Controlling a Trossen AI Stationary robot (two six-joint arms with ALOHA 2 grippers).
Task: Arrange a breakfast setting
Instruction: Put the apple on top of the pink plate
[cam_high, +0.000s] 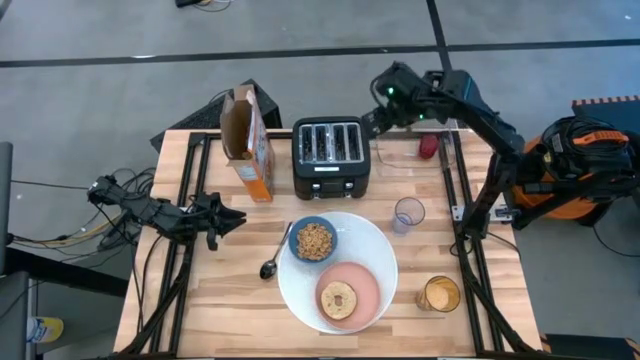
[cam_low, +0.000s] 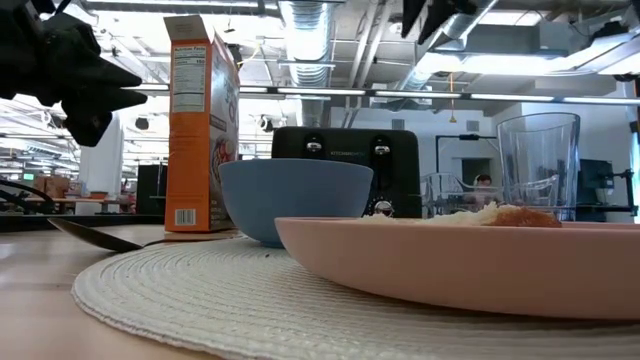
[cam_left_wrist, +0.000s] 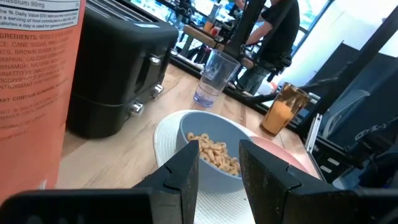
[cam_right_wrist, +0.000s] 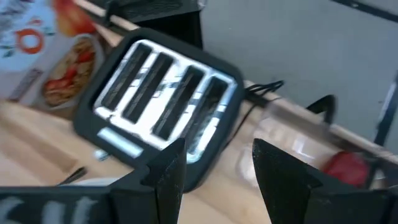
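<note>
A big white round placemat (cam_high: 372, 246) lies on the table. On it stand a small blue bowl (cam_high: 313, 240) of cereal and a pink saucer (cam_high: 366, 290) with round toasted bread (cam_high: 338, 299). A metal spoon (cam_high: 274, 257) lies left of the placemat. A clear purplish tumbler (cam_high: 408, 213) stands right of it. The orange cereal box (cam_high: 248, 142) stands upright at the far left. My left gripper (cam_high: 234, 218) is open and empty, left of the spoon (cam_left_wrist: 219, 163). My right gripper (cam_high: 372, 122) is open and empty, above the toaster's far right corner (cam_right_wrist: 214, 163).
A black four-slot toaster (cam_high: 330, 157) stands at the far middle. An amber glass (cam_high: 439, 294) stands at the near right. A red object (cam_high: 428, 146) and a clear flat thing (cam_high: 400, 158) lie at the far right. A person shows beyond the table (cam_left_wrist: 273, 31).
</note>
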